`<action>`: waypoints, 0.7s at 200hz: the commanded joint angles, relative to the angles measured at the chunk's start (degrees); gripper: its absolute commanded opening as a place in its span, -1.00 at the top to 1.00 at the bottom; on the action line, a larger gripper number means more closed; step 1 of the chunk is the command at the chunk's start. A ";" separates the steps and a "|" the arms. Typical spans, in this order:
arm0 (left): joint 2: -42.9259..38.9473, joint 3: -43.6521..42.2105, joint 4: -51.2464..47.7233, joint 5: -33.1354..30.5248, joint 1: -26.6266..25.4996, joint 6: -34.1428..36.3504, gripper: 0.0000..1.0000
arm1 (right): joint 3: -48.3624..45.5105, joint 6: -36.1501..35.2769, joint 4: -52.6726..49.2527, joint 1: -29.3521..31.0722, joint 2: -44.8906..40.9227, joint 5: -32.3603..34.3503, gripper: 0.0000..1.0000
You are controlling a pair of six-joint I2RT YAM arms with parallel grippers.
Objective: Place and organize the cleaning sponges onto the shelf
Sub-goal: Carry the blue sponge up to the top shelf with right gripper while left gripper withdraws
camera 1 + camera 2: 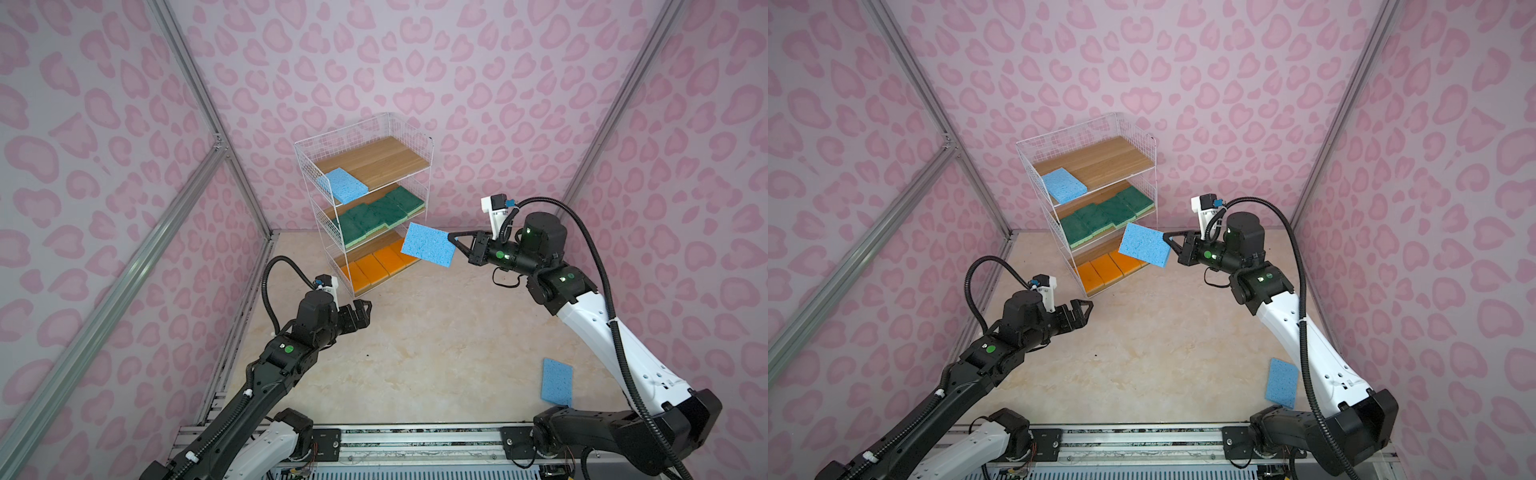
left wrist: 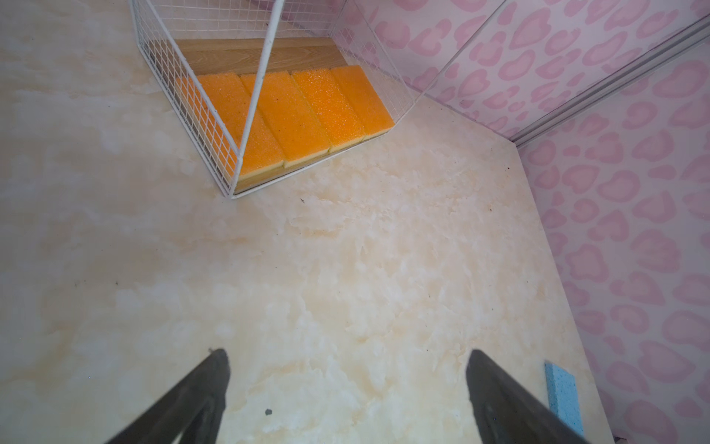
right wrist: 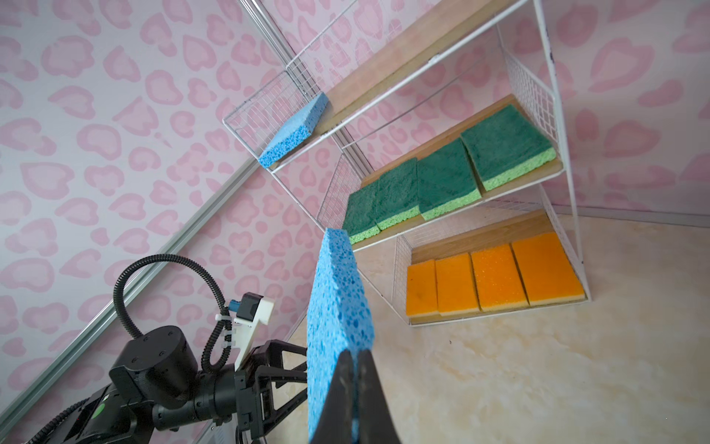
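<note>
Left gripper (image 1: 365,309): jaws wide apart, empty, over table (image 1: 415,353). Shelf (image 1: 374,160): top board, one blue sponge (image 1: 342,185) at front left corner; middle, four green sponges (image 1: 380,214), seemingly overlapping; bottom, four orange sponges (image 3: 495,275). Right gripper (image 1: 452,238): clamped on second blue sponge (image 1: 428,250), airborne before shelf. Third blue sponge (image 1: 557,380): on table, near right.
</note>
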 commanded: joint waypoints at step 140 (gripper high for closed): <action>-0.31 -3.43 1.20 -2.09 0.14 -1.54 -0.95 | 23.45 -9.01 -4.63 9.09 16.91 10.41 1.00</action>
